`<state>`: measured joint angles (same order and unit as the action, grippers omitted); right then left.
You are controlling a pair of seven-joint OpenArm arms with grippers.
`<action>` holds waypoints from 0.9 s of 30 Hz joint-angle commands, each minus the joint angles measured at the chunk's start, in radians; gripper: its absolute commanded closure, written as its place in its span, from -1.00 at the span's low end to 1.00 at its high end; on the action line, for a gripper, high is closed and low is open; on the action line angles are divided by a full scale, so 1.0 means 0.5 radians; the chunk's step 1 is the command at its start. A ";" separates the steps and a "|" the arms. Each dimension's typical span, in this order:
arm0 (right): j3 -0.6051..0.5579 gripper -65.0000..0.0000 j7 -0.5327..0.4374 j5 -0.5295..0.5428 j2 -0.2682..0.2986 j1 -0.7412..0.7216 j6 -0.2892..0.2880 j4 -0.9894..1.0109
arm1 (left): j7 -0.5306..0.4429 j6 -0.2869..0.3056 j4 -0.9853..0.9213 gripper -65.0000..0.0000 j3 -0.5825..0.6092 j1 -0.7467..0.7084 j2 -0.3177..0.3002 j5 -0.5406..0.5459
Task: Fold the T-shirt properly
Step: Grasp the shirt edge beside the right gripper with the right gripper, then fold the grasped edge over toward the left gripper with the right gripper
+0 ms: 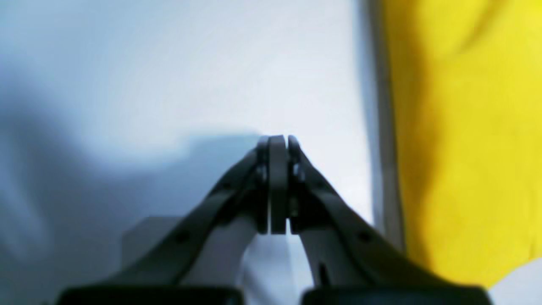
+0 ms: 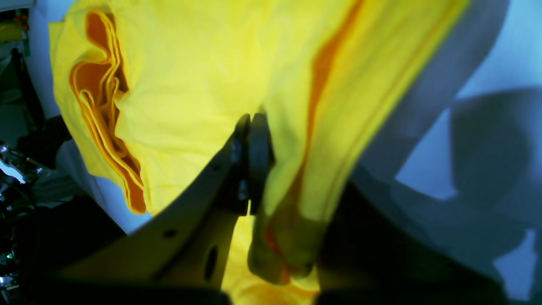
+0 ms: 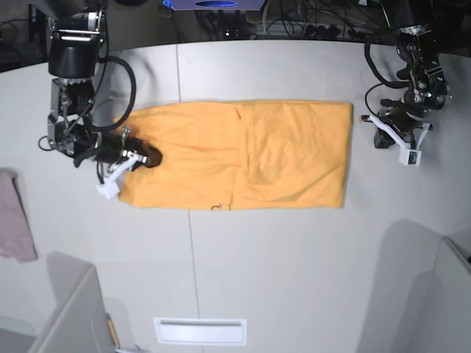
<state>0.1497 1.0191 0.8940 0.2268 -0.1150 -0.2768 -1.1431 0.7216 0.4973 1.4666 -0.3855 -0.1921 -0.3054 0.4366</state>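
The orange-yellow T-shirt (image 3: 243,154) lies folded into a long flat rectangle across the middle of the white table (image 3: 280,265). My right gripper (image 3: 147,158) sits on the shirt's left end in the base view. In the right wrist view the right gripper (image 2: 264,127) is shut on a raised fold of the T-shirt (image 2: 190,84), and cloth hides one finger. My left gripper (image 1: 277,142) is shut and holds nothing. It hovers over bare table just off the T-shirt (image 1: 465,127), whose edge is to its right. In the base view the left gripper (image 3: 366,120) is beside the shirt's right end.
A small pinkish-mauve cloth (image 3: 15,220) hangs at the table's left edge. A white slot plate (image 3: 199,331) sits near the front edge. Grey partitions (image 3: 73,316) stand at the front corners, and cables (image 3: 294,22) run behind the table.
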 commanded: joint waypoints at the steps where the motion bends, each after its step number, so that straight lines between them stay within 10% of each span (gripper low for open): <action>1: -0.013 1.00 0.035 -0.148 0.024 -0.005 0.064 0.005 | -0.042 0.010 0.045 1.00 0.039 0.039 -0.014 0.040; 12: -0.019 1.00 0.053 -0.151 0.008 -0.005 0.601 -0.462 | -0.042 -0.152 0.005 1.00 0.383 0.128 0.060 0.040; 19: -0.418 1.00 0.032 -0.151 0.017 0.001 0.933 -0.713 | -0.033 -0.152 0.002 1.00 0.518 0.168 0.213 0.027; 27: -0.660 1.00 0.050 -0.148 0.008 -0.045 1.224 -1.079 | -0.033 -0.152 0.020 1.00 0.570 0.171 0.330 -0.350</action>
<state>-0.1875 1.0531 0.8108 0.2234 -0.1165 0.3359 -1.6649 0.6640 0.4191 1.4727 -0.0982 -0.1055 -0.1337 0.2882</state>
